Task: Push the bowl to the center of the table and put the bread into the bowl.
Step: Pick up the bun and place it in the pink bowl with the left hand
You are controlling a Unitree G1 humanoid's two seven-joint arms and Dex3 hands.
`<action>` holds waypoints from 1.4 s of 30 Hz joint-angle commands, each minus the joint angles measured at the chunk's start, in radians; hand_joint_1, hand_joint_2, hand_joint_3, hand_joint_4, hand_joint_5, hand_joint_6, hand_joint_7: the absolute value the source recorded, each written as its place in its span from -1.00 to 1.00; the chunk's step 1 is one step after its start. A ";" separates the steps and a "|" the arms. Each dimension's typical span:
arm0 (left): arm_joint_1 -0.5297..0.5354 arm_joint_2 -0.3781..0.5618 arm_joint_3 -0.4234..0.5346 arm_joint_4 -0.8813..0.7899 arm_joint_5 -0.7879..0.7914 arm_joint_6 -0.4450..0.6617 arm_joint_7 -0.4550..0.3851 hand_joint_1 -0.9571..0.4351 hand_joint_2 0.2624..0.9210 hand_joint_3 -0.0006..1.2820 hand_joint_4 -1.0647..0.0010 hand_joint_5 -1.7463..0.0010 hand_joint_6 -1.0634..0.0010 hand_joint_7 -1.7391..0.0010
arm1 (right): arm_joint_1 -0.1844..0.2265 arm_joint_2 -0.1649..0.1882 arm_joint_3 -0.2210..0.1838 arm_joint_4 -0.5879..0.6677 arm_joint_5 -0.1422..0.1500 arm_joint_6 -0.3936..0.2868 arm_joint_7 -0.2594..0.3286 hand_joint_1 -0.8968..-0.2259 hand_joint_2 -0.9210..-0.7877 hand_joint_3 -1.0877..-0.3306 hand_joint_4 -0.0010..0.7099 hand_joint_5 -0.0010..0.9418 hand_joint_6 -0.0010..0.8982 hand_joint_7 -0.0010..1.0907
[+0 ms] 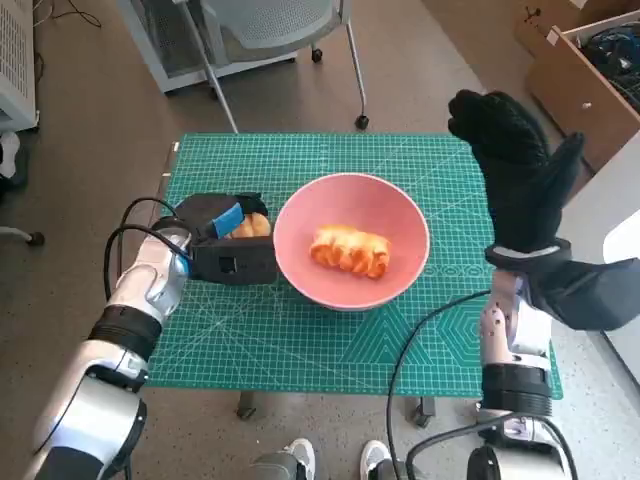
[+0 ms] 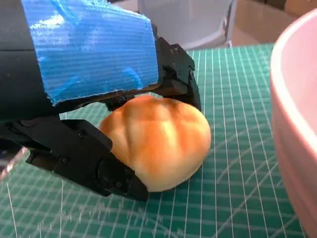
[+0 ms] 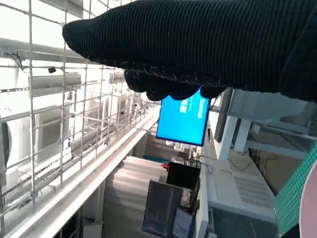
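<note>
Left wrist view, bun [image 2: 158, 141] between fingers [image 2: 84, 158]

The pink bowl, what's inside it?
Inside the pink bowl lies one twisted orange-brown bread, near the middle. Whatever part of the bowl's floor is under that bread is hidden. A second, round bread is outside, in the left hand.

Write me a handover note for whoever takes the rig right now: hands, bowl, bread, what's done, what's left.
Left hand: low on the green mat just left of the pink bowl, fingers wrapped around a round bun that rests on the mat.
Right hand: raised above the table's right side, fingers apart, holding nothing.
Bowl: sits about mid-mat, with a braided bread already inside.
Done: bowl centred, one bread in.
Left: lift the bun over the rim into the bowl and release.
</note>
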 commanded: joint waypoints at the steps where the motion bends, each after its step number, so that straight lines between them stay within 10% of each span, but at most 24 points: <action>1: 0.029 0.052 0.053 -0.144 -0.024 0.022 -0.029 0.38 1.00 -0.86 -0.21 -0.36 -0.18 -0.37 | 0.020 0.007 -0.001 0.022 0.006 -0.002 0.005 0.09 -1.00 0.31 -0.04 -0.99 -0.53 -0.25; 23: 0.197 -0.004 0.308 -0.904 -0.129 0.153 -0.031 0.38 0.97 -0.97 -0.43 -0.22 -0.32 -0.28 | 0.019 0.011 0.007 0.027 -0.003 -0.014 0.003 0.07 -1.00 0.30 -0.04 -0.99 -0.58 -0.27; 42: 0.202 -0.146 0.240 -0.831 -0.201 0.005 -0.038 0.38 1.00 -0.91 -0.26 -0.29 -0.26 -0.35 | 0.032 0.005 0.015 -0.008 -0.003 0.001 0.000 0.09 -1.00 0.27 -0.03 -1.00 -0.58 -0.27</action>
